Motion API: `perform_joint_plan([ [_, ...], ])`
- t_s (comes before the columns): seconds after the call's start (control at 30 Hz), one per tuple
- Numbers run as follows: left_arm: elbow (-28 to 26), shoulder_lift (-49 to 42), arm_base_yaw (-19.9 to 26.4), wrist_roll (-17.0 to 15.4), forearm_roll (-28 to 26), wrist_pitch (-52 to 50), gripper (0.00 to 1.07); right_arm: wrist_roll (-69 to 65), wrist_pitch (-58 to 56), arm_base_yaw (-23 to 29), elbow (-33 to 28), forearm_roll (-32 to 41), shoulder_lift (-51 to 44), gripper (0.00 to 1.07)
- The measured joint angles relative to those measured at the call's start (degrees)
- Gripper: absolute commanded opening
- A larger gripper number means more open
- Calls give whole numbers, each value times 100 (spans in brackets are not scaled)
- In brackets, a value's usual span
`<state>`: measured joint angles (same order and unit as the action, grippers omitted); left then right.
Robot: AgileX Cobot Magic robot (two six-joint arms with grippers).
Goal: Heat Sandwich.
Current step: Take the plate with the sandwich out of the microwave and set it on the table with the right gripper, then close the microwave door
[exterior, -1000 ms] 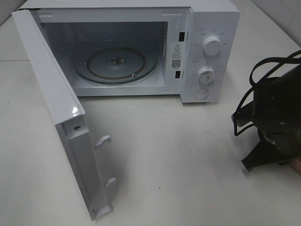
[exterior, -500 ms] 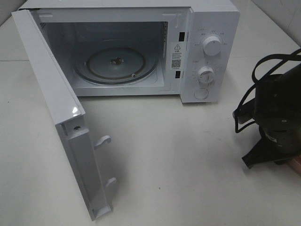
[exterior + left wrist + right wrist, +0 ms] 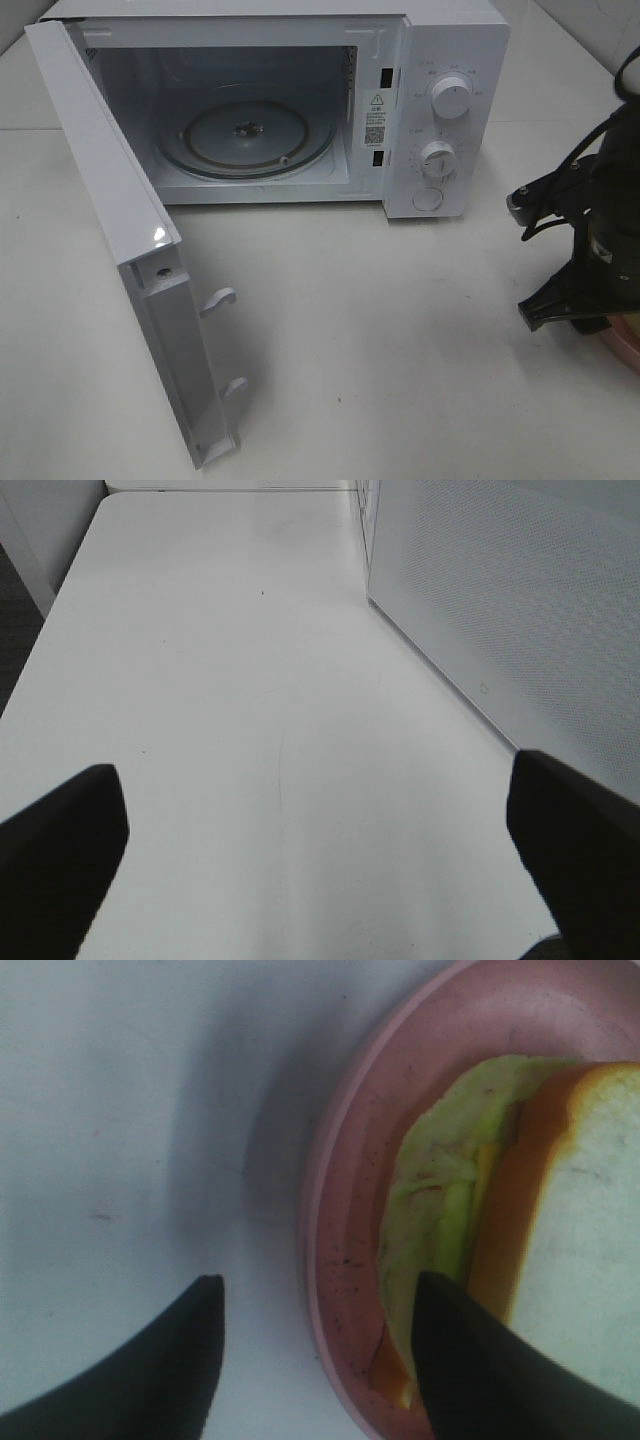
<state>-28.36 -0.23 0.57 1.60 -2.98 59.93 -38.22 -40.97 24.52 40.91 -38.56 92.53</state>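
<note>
1. Spreading across the whole scene is a white table (image 3: 400, 340), smooth and slightly glossy, with a seam running across it behind the microwave and a darker floor showing past its far left corner
2. A white microwave (image 3: 450, 40) stands at the back of the table; its door (image 3: 120, 240) is swung fully out toward the front left, and the round glass turntable (image 3: 245, 140) lies bare inside the lit cavity
3. Two white dials (image 3: 451, 98) sit one above the other on the panel at the microwave's right side
4. The stretch of table in front of the open cavity, between the door's edge and the right arm, is bare and wide
5. The right gripper (image 3: 315, 1345) hangs low at the table's right edge, its black fingers (image 3: 180, 1360) parted, one over the bare table and the other over the rim of a pink plate (image 3: 340, 1210); they hold nothing
6. The sandwich (image 3: 520, 1220) lies on that plate, pale bread with a tan crust and yellow-green filling spilling toward the rim; in the high view only a sliver of the plate shows at the right edge
7. The left gripper (image 3: 315, 850) hovers over bare table just beside the door's outer face, its fingers spread wide and empty
</note>
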Motion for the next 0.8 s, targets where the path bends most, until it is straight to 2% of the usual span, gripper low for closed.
perform_joint_plan([
  [0.13, 0, 0, 0, 0, 0, 0, 98, 716, 0, 0, -6, 573, -533, 66],
  [0.27, 0, 0, 0, 0, 0, 0, 98, 1673, -11, 0, -6, 1289, -1249, 82],
  [0.37, 0, 0, 0, 0, 0, 0, 98, 1965, -29, 0, -6, 1599, -1513, 85],
  [0.4, 0, 0, 0, 0, 0, 0, 98, 2223, -57, 0, -6, 1908, -1799, 85],
  [0.57, 0, 0, 0, 0, 0, 0, 98, 2618, -218, 0, -6, 2406, -2498, 82],
  [0.8, 0, 0, 0, 0, 0, 0, 98, 2733, -556, 0, -6, 2567, -3358, 81],
])
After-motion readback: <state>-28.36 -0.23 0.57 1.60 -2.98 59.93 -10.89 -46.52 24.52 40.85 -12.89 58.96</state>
